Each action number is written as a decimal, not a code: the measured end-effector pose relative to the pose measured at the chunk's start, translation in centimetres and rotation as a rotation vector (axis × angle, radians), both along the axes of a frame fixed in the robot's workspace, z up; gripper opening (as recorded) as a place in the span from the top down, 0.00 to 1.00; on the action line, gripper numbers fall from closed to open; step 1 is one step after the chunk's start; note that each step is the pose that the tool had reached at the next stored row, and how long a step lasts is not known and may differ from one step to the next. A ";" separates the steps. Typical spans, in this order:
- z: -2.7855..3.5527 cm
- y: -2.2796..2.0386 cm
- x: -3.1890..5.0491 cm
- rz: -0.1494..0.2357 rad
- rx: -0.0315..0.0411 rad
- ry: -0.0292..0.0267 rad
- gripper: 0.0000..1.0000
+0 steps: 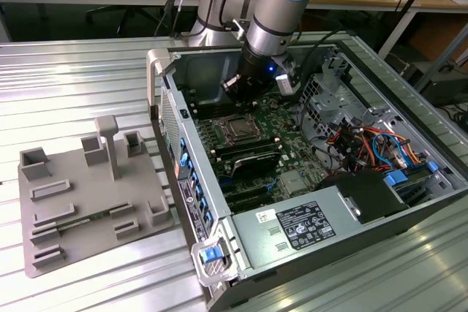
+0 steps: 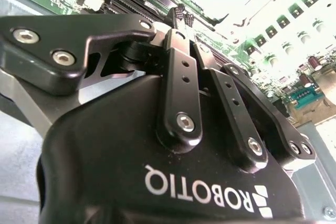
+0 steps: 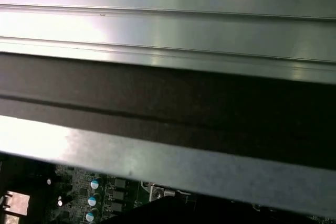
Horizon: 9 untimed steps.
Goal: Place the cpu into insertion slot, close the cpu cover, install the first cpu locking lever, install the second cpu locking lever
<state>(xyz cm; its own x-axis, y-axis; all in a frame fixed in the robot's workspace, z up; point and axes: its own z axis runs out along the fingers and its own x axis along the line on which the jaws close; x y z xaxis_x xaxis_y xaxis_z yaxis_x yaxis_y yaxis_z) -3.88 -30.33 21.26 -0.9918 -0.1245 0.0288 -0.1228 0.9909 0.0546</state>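
Your gripper hangs just above the insertion slot, inside the computer case. It is fully shut and holds nothing. The cpu appears seated in that slot. Judge it light, rigid and fragile: grasp its edges only, never its contacts.

Gripper w/ logo (upside down).

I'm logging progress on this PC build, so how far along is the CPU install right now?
In the exterior view the cpu already sits in the insertion slot, with the silver cpu cover apparently down around it. The gripper hangs low inside the case just behind the socket, seemingly working at its edge. Whether either locking lever is latched cannot be told, so the levers may remain.
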 end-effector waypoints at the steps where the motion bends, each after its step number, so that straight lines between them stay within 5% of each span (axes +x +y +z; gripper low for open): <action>1: -0.06 0.00 0.11 0.001 -0.0005 -0.0001 0.89; 9: -0.69 0.00 0.67 0.013 -0.0080 0.0000 0.89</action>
<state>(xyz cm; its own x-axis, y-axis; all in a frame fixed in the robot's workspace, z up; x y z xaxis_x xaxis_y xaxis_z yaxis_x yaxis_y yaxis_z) -3.21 -30.34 20.56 -0.9901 -0.1370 0.0298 -0.1355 0.9897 0.0466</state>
